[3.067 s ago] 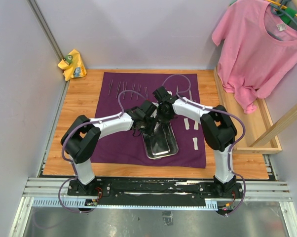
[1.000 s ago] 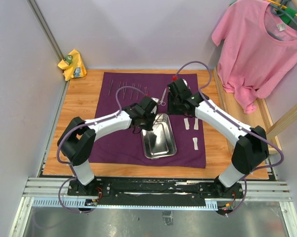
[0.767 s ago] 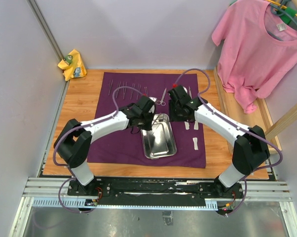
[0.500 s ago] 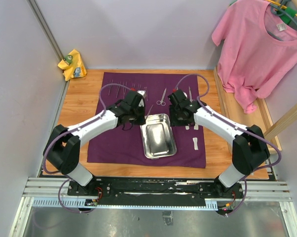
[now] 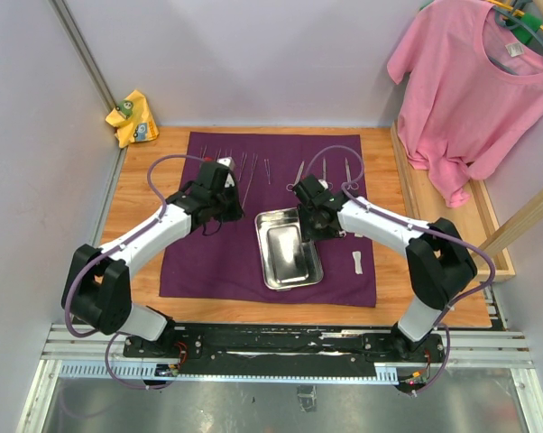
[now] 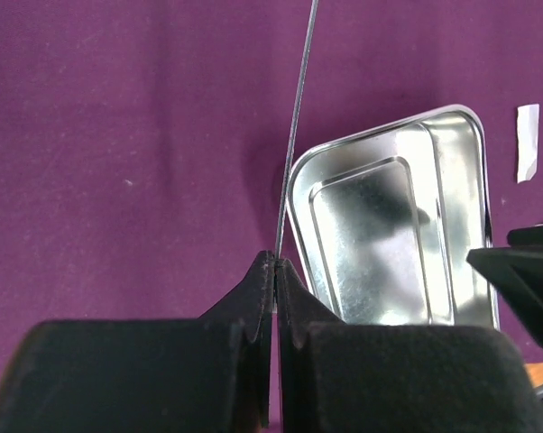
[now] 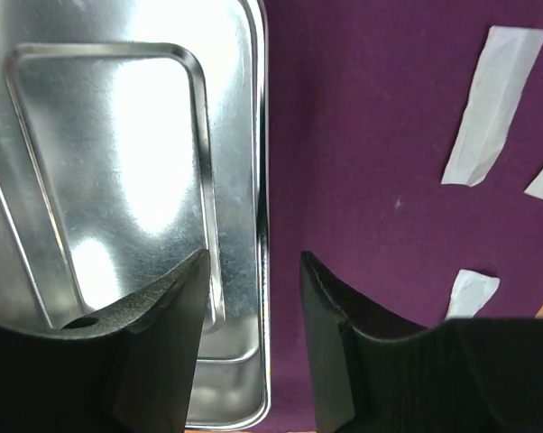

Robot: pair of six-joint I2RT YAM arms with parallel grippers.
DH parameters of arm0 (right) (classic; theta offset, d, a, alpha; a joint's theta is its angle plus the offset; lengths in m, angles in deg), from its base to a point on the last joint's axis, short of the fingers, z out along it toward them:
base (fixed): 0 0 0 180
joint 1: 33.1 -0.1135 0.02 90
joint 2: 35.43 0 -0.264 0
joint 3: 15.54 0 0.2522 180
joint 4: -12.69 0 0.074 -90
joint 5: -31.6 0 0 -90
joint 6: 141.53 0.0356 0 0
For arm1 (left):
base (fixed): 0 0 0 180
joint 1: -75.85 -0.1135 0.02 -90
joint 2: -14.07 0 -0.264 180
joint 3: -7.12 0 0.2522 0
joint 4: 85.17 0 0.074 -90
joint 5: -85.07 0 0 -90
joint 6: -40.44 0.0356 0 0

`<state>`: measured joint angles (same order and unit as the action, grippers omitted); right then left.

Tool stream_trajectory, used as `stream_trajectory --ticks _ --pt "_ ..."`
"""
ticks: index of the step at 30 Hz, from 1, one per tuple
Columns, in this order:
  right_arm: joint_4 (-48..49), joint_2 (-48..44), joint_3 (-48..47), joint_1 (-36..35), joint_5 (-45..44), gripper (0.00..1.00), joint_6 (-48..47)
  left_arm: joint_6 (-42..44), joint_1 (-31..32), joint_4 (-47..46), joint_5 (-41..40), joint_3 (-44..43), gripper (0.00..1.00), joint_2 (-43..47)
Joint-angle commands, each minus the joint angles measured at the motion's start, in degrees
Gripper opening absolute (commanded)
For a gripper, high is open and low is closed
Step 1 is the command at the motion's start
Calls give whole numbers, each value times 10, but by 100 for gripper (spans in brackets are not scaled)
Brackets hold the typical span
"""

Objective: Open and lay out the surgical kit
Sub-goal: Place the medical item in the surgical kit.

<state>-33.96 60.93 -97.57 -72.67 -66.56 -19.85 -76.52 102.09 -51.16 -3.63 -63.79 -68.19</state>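
The surgical kit's dark purple cloth lies spread flat on the wooden table. On it sits the empty steel tray. My left gripper hangs left of the tray, shut on a slim metal instrument that sticks out ahead of the tips. My right gripper is open, its fingers standing either side of the tray's right rim. Several slim instruments and scissors lie in a row at the cloth's back. White gauze pieces lie right of the tray.
A pink T-shirt hangs at the right over a wooden crate beside the table. A yellow bag sits at the back left corner. Walls close in the back and left.
My left gripper has drawn back left from the tray with the slim instrument. My right gripper left the scissors at the back, came over to the tray's right rim and opened wider.
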Motion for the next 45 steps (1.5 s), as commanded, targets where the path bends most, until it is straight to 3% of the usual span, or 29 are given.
stream_trajectory --ticks 1,7,13,19,37,41,45 --pt "-8 11 12 -23 -27 46 22 -2 -5 -18 10 3 0 17" --pt "-10 31 16 -28 -20 40 39 -12 -18 -44 13 30 0 13" --pt "2 25 52 -24 -8 7 79 -28 -34 -79 2 57 0 2" --pt "11 -10 98 -18 -24 1 107 -35 -57 -111 -8 83 0 -11" --pt "-17 -29 95 5 -50 5 73 -28 -92 -154 11 106 0 -91" --pt "-18 -34 92 5 -46 19 69 -23 -92 -145 8 117 3 -85" --pt "-23 -40 83 5 -46 40 64 -22 -92 -142 5 124 18 -82"
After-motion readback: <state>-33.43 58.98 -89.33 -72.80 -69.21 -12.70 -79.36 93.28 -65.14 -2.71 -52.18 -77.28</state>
